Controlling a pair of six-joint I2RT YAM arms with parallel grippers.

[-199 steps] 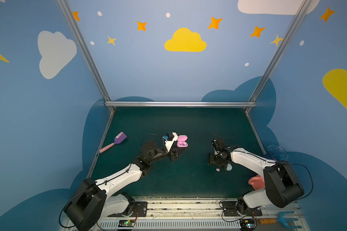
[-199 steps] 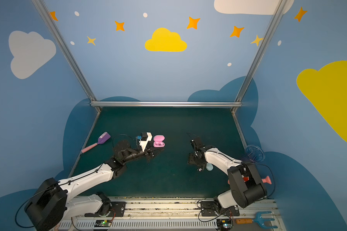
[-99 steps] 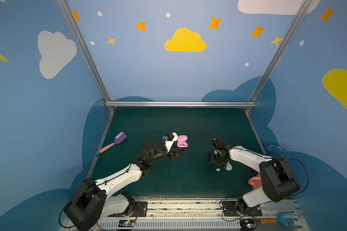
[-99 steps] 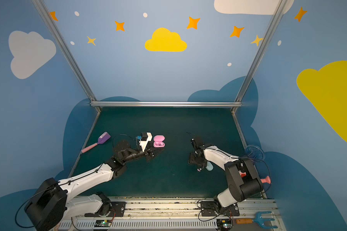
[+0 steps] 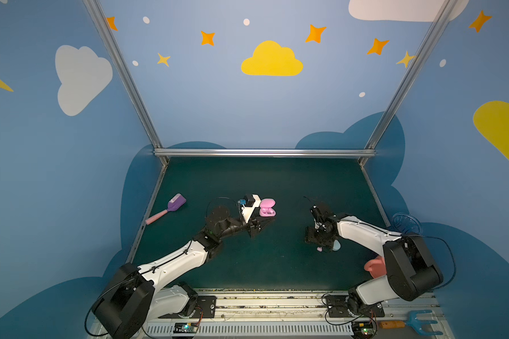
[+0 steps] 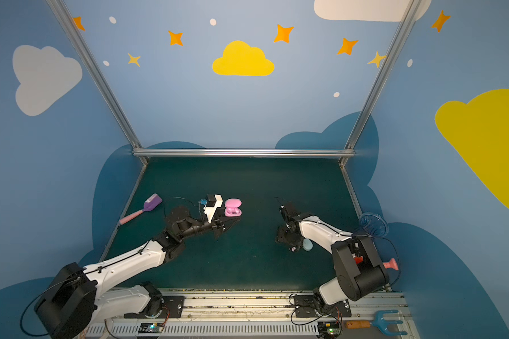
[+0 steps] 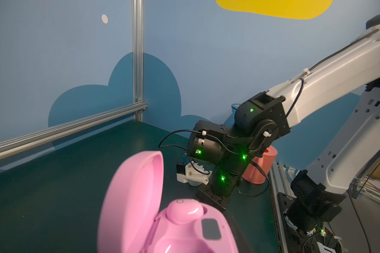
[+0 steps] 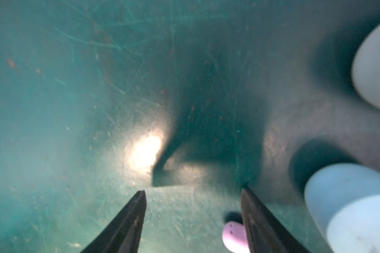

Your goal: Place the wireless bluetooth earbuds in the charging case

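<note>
The small pink bean-shaped plastic earbud [image 8: 234,237] lies loose on the dark green mat [image 5: 276,182], well apart from the open pink oval plastic charging case [image 5: 267,209]. In the right wrist view it sits between the fingers of the right gripper [image 8: 193,190], close by one finger and partly hidden by it. The jaws stand apart and hold nothing.

Over the last second only the rear joints of the right arm have shifted slightly. The gripper has kept its place low over the earbud, its spread unchanged. Judgement: pick lined up, closing not begun.

A second pink earbud [image 7: 183,210] is seated in the case; the neighbouring well looks empty. The left gripper [image 5: 263,225] has not moved, its tip just beside the case. Whether it grips anything cannot be told. A pale blue rounded case [image 8: 349,208] lies just beside the right gripper.
</note>
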